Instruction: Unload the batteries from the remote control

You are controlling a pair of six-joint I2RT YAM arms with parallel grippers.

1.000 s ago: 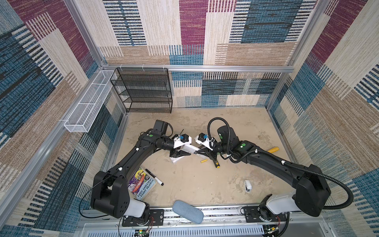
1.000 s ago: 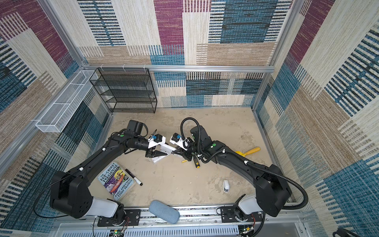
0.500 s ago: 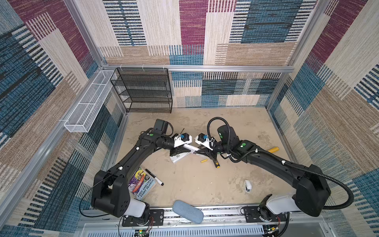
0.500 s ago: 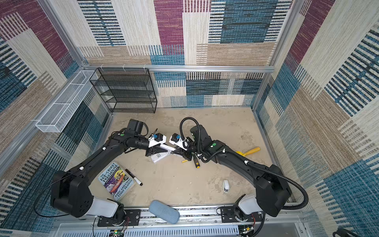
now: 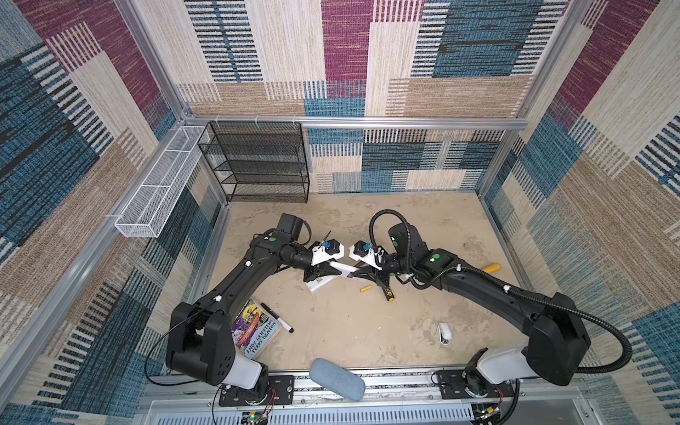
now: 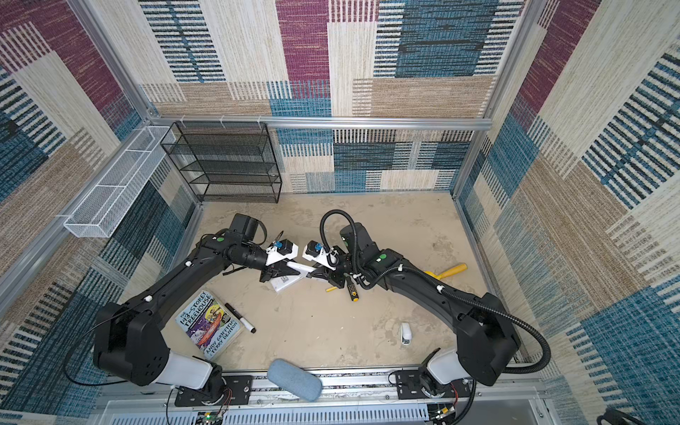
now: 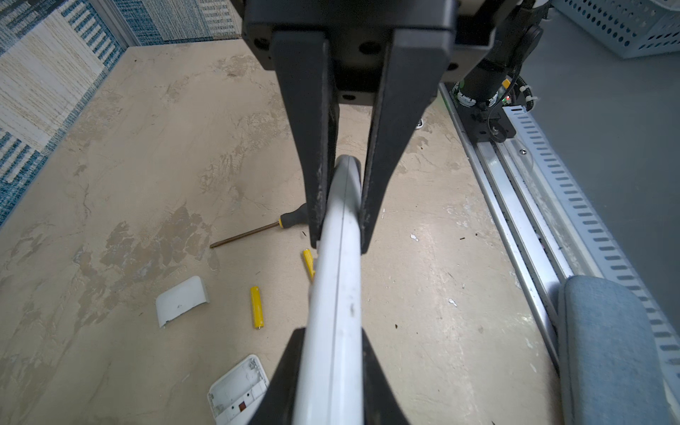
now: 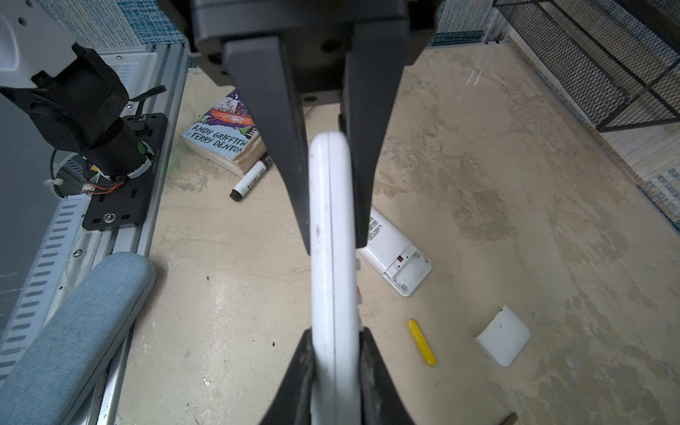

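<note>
Remote (image 7: 336, 287) now clamped by left gripper (image 7: 331, 333) too; right gripper (image 7: 340, 244) still gripping.

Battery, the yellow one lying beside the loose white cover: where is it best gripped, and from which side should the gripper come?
Probably best to take the battery at mid-length, jaws across its thin round body, coming straight down from above. It lies flat on the table, with bare surface along both long sides, and the white cover lies apart from it.

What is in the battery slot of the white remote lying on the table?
Nothing, it is empty. The flat white plastic remote lies with its slot uncovered and bare inside.
</note>
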